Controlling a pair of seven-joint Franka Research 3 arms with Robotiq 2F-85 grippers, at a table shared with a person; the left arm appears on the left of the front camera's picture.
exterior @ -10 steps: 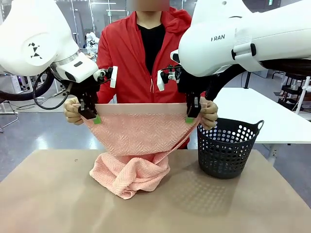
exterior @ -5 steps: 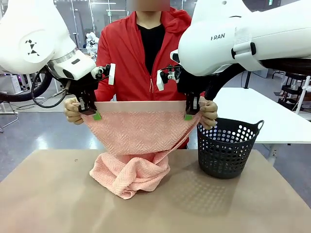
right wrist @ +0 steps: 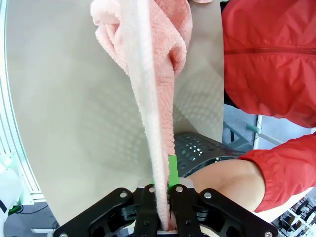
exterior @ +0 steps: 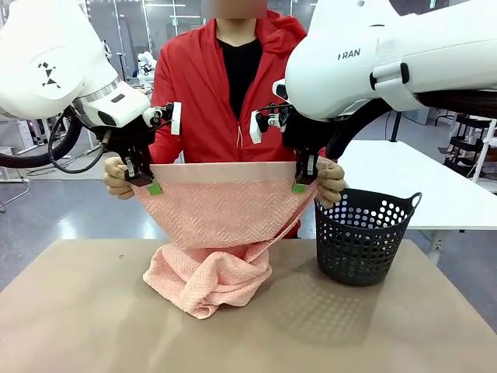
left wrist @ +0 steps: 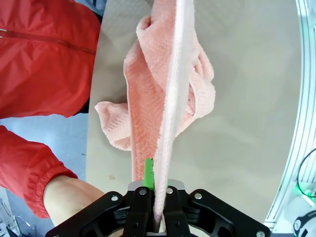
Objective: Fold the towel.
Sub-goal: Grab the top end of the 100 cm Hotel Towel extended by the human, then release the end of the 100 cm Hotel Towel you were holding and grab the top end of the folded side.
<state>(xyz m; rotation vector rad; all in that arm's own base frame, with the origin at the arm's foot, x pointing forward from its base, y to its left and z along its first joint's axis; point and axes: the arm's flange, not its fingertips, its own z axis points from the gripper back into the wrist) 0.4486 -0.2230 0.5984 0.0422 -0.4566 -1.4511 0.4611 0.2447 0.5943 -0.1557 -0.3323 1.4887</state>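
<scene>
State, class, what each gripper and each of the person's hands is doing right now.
Left gripper: shut on the towel.
Right gripper: shut on the towel.
Person's hands: at the towel's top corners; grip unclear.

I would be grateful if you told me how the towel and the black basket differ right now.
The towel is salmon-pink cloth; the basket is black and perforated. The towel hangs from the left gripper and right gripper, both shut on its top edge, while the basket stands upright on its own. The stretched towel spans wider than the basket. Both touch the table.
</scene>
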